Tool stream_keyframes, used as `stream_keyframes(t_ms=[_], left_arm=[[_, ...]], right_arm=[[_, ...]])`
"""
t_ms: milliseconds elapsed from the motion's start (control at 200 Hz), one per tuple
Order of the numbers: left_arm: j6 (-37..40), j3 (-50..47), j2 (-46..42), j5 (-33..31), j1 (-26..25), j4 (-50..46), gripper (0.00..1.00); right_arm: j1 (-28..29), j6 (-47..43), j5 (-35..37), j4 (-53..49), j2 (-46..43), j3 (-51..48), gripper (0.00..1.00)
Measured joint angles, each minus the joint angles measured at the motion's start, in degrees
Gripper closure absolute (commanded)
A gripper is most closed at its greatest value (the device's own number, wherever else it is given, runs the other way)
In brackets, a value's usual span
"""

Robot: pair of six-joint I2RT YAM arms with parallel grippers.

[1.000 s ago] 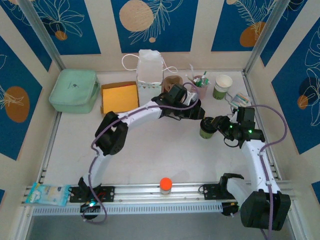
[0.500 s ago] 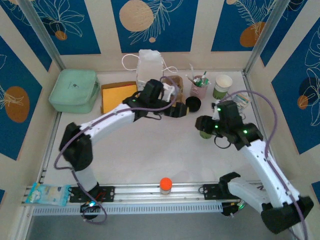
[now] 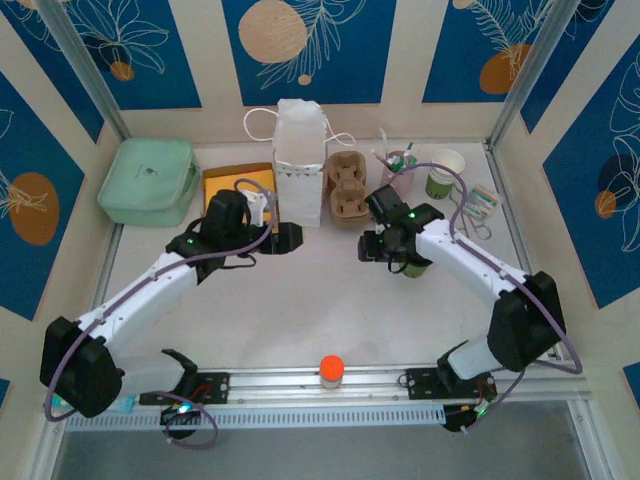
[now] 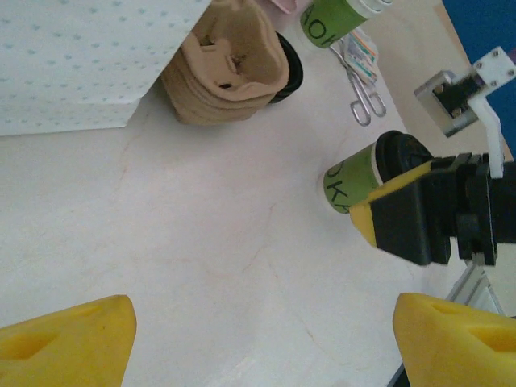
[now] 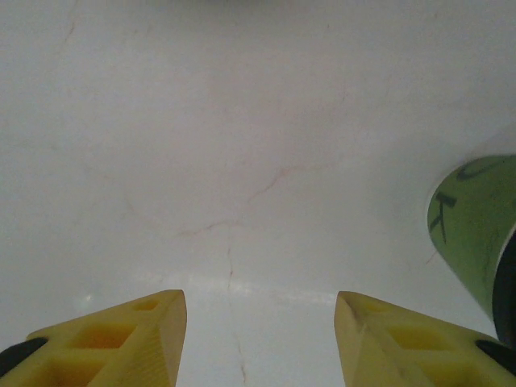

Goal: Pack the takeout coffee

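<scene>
Roughly, across the table: the left gripper (image 3: 283, 237) hovers high in front of the white paper bag (image 3: 298, 160), its yellow fingers (image 4: 72, 334) spread wide with only bare tabletop between them. Right of the bag sits the pulp cup carrier (image 3: 347, 190). Next comes the right gripper (image 5: 258, 322), only partly open and holding nothing. The takeout coffee (image 4: 364, 176) stands on the table just outside one of its fingers, not between the pair. Whether the finger touches the cup I cannot tell.

The cup is likely light, paper-walled and easy to dent, and if it is full a hard squeeze could pop the black lid. The green side wall, below the lid rim, looks the best hold — moderate pressure, cup kept upright.

The left arm reaches long and diagonal from its base, wrist pointing right toward the cup. The right arm bends back in an arc, its gripper aimed leftward and down at the table.
</scene>
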Motion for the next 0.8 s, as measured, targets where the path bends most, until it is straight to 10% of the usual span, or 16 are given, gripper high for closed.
stream_keyframes(t_ms=[800], left_arm=[[-1.7,-3.0,1.5,0.7,1.1,2.9,0.17]], right_arm=[[-8.3,-2.8,3.0,1.7,5.5,-2.3,0.5]])
